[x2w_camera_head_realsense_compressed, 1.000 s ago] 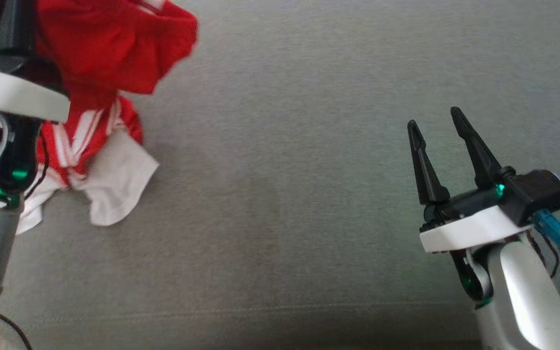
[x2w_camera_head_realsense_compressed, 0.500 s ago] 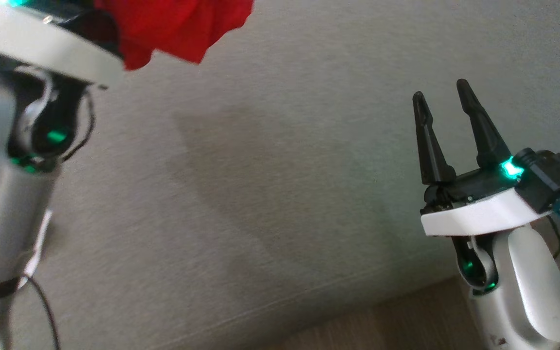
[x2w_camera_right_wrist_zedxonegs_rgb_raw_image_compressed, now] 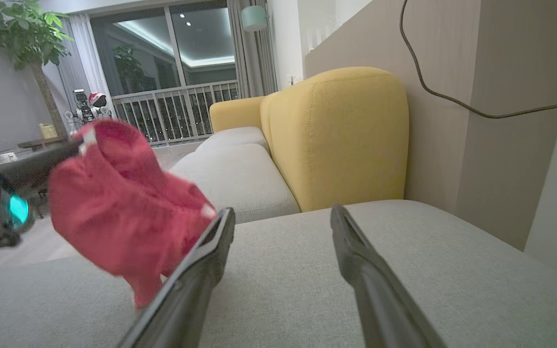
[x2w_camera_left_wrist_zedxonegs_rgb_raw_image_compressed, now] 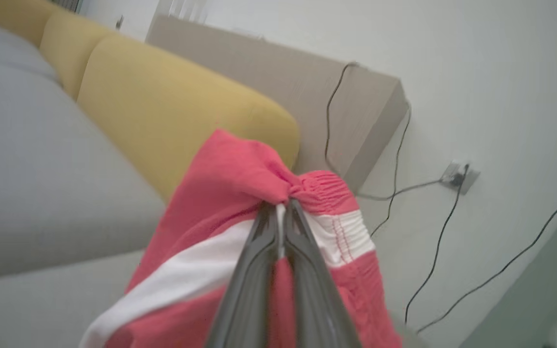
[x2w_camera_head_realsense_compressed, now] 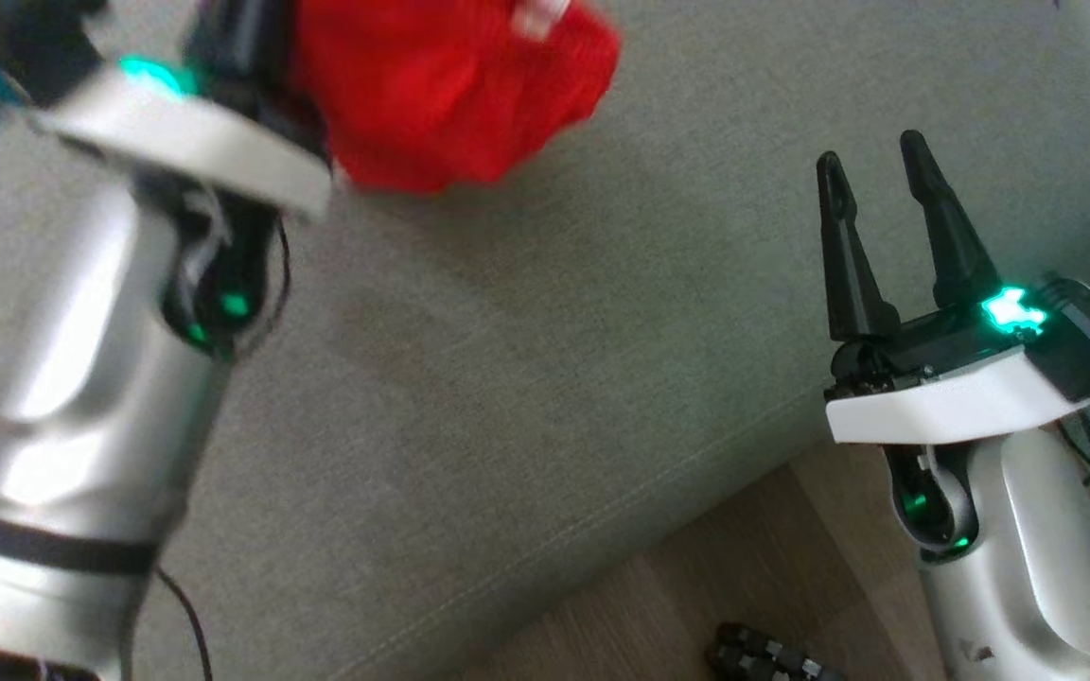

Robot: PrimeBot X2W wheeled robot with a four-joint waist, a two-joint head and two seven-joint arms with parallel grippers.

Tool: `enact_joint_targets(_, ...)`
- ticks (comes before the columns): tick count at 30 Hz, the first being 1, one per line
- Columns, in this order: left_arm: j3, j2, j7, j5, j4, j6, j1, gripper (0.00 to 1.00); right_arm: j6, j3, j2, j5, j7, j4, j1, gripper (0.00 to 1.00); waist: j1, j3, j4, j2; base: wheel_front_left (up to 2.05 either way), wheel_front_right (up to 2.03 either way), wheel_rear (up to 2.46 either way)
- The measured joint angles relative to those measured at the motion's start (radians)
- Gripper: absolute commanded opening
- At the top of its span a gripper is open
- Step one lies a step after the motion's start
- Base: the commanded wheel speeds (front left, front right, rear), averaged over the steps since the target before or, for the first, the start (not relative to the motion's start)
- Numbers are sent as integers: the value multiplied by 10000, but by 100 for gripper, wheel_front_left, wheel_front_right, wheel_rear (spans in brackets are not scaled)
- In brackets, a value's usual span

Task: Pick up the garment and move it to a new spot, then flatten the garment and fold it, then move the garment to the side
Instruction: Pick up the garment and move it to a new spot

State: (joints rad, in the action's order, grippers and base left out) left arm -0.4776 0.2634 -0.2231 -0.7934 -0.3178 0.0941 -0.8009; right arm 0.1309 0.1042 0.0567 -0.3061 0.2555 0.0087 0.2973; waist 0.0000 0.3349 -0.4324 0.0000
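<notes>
**Thin pinch, garment aloft**

Head view: red garment (x2w_camera_head_realsense_compressed: 450, 95) hangs bunched above the sofa seat (x2w_camera_head_realsense_compressed: 526, 378); right gripper (x2w_camera_head_realsense_compressed: 871, 156) gapes, empty.
Left wrist: left gripper (x2w_camera_left_wrist_zedxonegs_rgb_raw_image_compressed: 283, 208) clenches a thin pinch of waistband (x2w_camera_left_wrist_zedxonegs_rgb_raw_image_compressed: 327, 186), which could slip mid-carry.
Right wrist: the garment dangles clear of the seat.

A home living room; grey-and-yellow sofa (x2w_camera_right_wrist_zedxonegs_rgb_raw_image_compressed: 336, 140), potted plant (x2w_camera_right_wrist_zedxonegs_rgb_raw_image_compressed: 27, 29), curtained balcony doors (x2w_camera_right_wrist_zedxonegs_rgb_raw_image_compressed: 172, 72).
</notes>
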Motion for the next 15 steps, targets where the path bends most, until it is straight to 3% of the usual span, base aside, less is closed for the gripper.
enact_joint_targets(5,-546,-207,-263,667,-1450,265,931,0,0,17,-10,280,0,153,-9,100,0,115,392,0,0,0,0)
enact_joint_targets(7,-476,-393,-263,968,-1829,291,1055,100,0,79,-23,435,0,309,-18,100,0,87,608,0,0,0,0)
enact_joint_targets(12,-159,-901,-265,2048,-1814,303,1159,100,0,63,-29,713,0,437,-44,100,0,-84,1109,0,0,0,0)
enact_joint_targets(15,685,-1241,-267,2861,-1306,90,1663,100,0,117,-31,965,0,458,-125,100,0,-319,1512,0,0,0,0)
